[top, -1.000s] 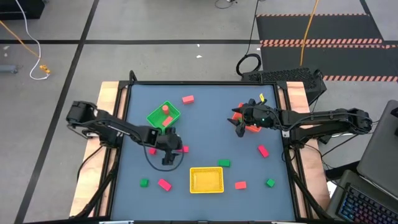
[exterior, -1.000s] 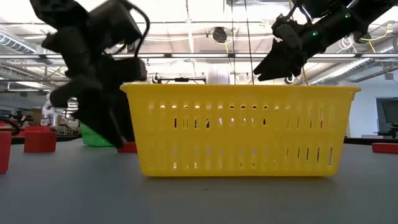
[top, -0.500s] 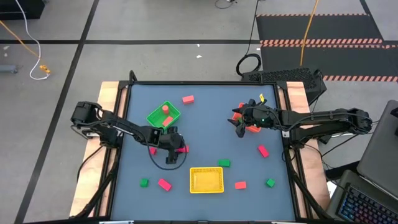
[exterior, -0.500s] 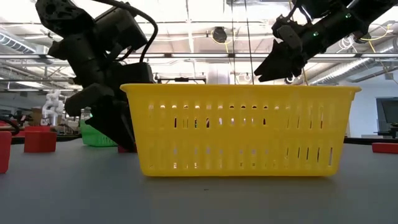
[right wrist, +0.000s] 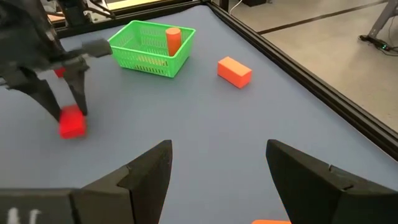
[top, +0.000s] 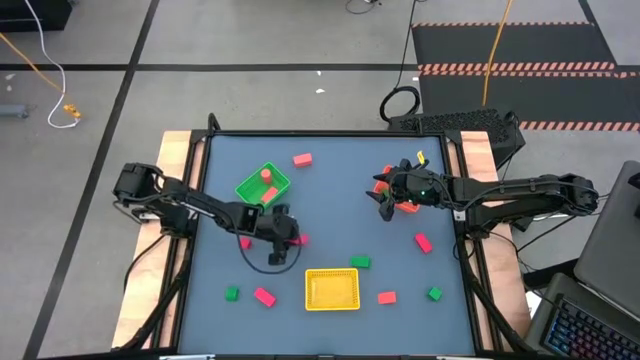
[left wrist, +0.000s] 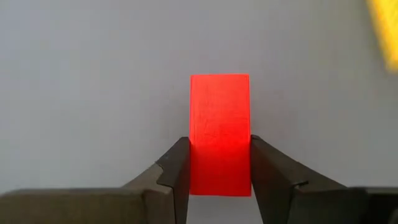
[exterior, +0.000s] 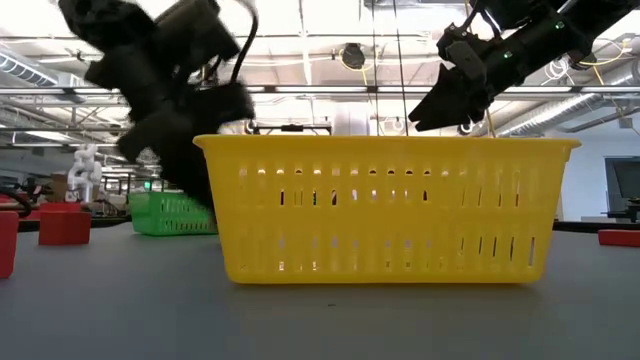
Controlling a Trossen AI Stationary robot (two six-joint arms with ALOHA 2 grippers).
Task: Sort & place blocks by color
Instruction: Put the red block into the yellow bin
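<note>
The blocks lie scattered over the blue surface (top: 330, 215) in the high view. The left pincer (top: 293, 239) sits between the green tray (top: 263, 187) and the yellow tray (top: 332, 288), its fingers closed on a red block (top: 299, 240). A salmon block (top: 302, 159) lies just beyond the green tray, and a salmon piece (top: 267, 176) stands inside it. A green block (top: 360, 262) lies beside the yellow tray's far corner. The right pincer (top: 383, 203) hangs over the surface's right half, well apart from the yellow tray.

In the low view, the yellow tray (exterior: 385, 210) fills the middle; the left arm (exterior: 165, 90) rises behind its left end, with the green tray (exterior: 172, 213) beyond.

The left wrist view shows the red block (left wrist: 219, 134) clamped upright between both fingers (left wrist: 174, 177) above the bare surface.

The right wrist view shows the right pincer (right wrist: 214, 171) spread wide and empty, with the green tray (right wrist: 151, 48) ahead and the salmon block (right wrist: 234, 70) near that tray.
</note>
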